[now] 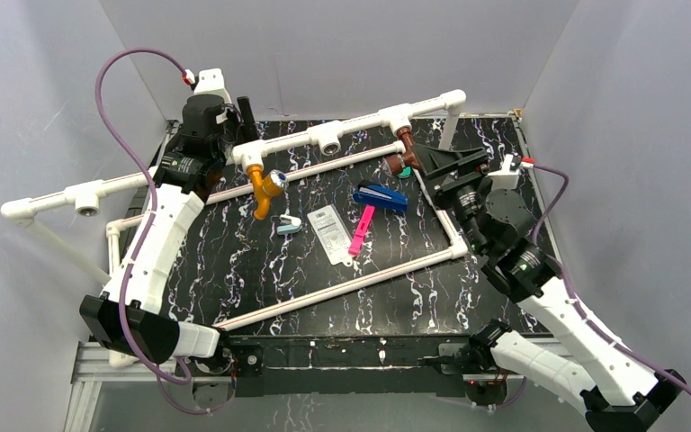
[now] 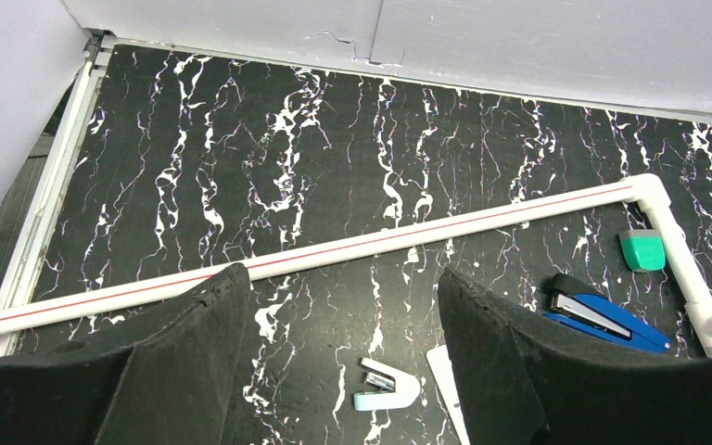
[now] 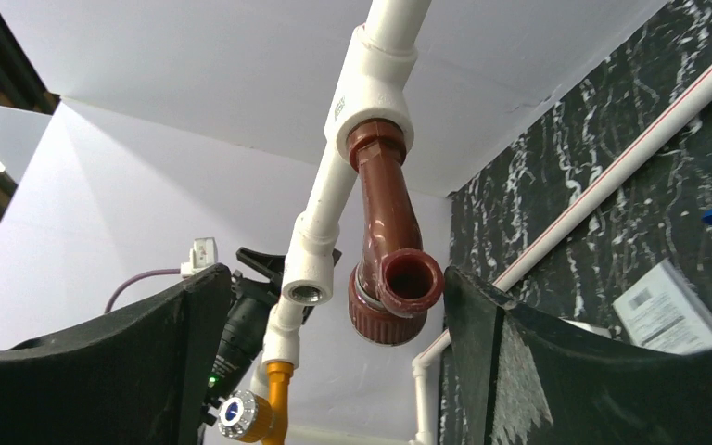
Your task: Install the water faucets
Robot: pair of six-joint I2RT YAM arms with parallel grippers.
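top: orange faucet (image 1: 261, 191) and brown faucet (image 1: 404, 151) are hanging from the raised pipe (image 1: 364, 124) | left wrist: left gripper (image 2: 338, 287) is hovering wide open, empty | right wrist: right gripper (image 3: 334, 278) is gaping around the brown faucet, unclamped

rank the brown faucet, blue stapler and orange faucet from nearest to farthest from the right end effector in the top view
From the right end effector:
1. brown faucet, just beside it at the back
2. blue stapler, toward the middle
3. orange faucet, far over on the left side
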